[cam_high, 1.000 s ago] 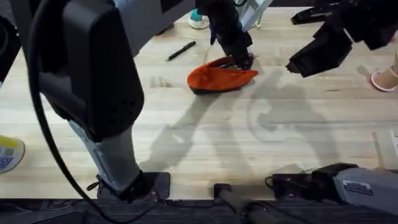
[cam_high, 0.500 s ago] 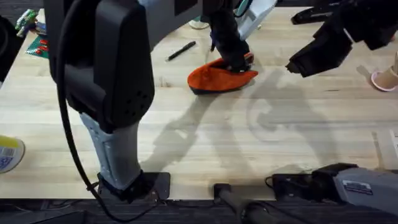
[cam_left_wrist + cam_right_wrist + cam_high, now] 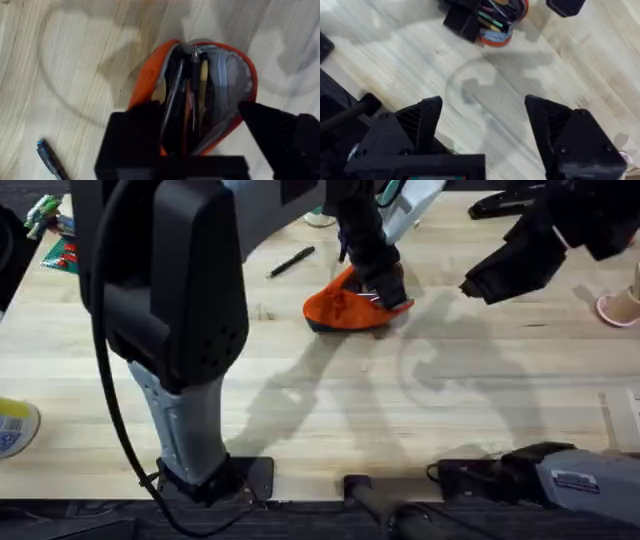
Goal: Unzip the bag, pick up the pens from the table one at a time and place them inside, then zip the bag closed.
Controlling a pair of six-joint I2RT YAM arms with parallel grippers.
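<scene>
The orange bag (image 3: 340,308) lies on the table (image 3: 300,400) at the back centre, its right end tipped up and its mouth unzipped. In the left wrist view the bag (image 3: 150,80) gapes wide, with a black pen (image 3: 172,100) and other slim pens inside. My left gripper (image 3: 383,288) is open, straddling the mouth (image 3: 200,135); one finger (image 3: 135,130) touches the bag's side. Another black pen (image 3: 291,261) lies on the table left of the bag, also seen beside it (image 3: 50,159). My right gripper (image 3: 490,280) hovers open to the bag's right (image 3: 485,130), holding nothing.
A black stapler-like object (image 3: 505,202) sits at the back right and a pink item (image 3: 620,308) at the right edge. A teal-and-white object (image 3: 318,216) stands behind the bag. A tape roll (image 3: 12,425) lies at the left edge. Bare wood spans the table's middle and front.
My left gripper has opened at the bag's mouth, which now gapes a little wider. The right arm has stayed still.
</scene>
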